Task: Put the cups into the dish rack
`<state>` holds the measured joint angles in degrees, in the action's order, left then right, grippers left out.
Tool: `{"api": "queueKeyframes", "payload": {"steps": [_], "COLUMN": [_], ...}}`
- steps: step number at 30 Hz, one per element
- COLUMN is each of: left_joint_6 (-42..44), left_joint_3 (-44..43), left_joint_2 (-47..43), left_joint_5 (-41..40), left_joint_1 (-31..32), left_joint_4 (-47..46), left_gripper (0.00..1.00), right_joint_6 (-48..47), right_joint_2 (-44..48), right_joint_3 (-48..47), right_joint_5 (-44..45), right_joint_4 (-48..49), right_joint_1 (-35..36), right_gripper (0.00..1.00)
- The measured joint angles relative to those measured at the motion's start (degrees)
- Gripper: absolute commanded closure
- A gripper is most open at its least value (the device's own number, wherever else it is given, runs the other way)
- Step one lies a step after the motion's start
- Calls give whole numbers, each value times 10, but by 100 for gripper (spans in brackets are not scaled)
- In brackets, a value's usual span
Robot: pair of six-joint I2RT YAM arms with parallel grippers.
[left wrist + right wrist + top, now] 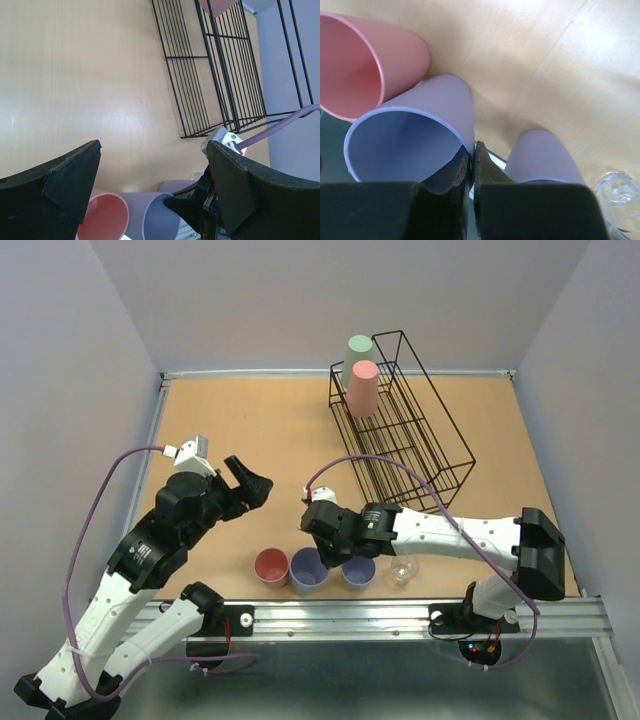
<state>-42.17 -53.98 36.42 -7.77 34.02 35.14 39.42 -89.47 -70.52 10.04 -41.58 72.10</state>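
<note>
The pick of a third cup is in hand: the right tool [471, 154] is clamped on the rim of a lavender cup [415, 135], one finger inside the wall and one outside, with the cup mouth-up in the row at the front edge of the desk [240, 430]. It is flanked by the near salmon cup [271, 566] on its left, touching or nearly so, and by a second lavender cup [358, 572] on its right, with the clear cup [403, 570] beyond. Two cups (a green cup [358, 348] and a racked salmon cup [362, 390]) are already set mouth-down at the far end of the dish rack [420, 455], well apart from the row. The left tool [248, 483] is held over bare desk, its fingers wide apart and nothing between them. A straight lift is judged to be called for next, so that the neighbours are not dragged, followed by a carry to the rack and an inversion beside those loaded.
</note>
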Motion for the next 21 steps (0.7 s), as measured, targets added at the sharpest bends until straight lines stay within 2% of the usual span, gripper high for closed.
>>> {"api": "queueKeyframes", "payload": {"steps": [6,13,16,21], "left_joint_6": [15,43,51,52], "left_joint_3": [0,0,-1,-14], "left_joint_2": [20,10,12,56], "left_joint_5": [2,-5,9,50], "left_joint_1": [0,0,0,0], "left_joint_4": [-11,-82,-127,-191], "left_gripper": [1,1,1,1], "right_joint_6": [1,29,57,87], "right_joint_2": [42,177,250,389], "right_joint_3": [-2,-66,-96,-91], "right_joint_5": [61,161,207,254], "right_joint_4": [-35,-77,-72,-46], "right_joint_1": [0,-1,-1,-1], "right_gripper": [99,100,100,100]}}
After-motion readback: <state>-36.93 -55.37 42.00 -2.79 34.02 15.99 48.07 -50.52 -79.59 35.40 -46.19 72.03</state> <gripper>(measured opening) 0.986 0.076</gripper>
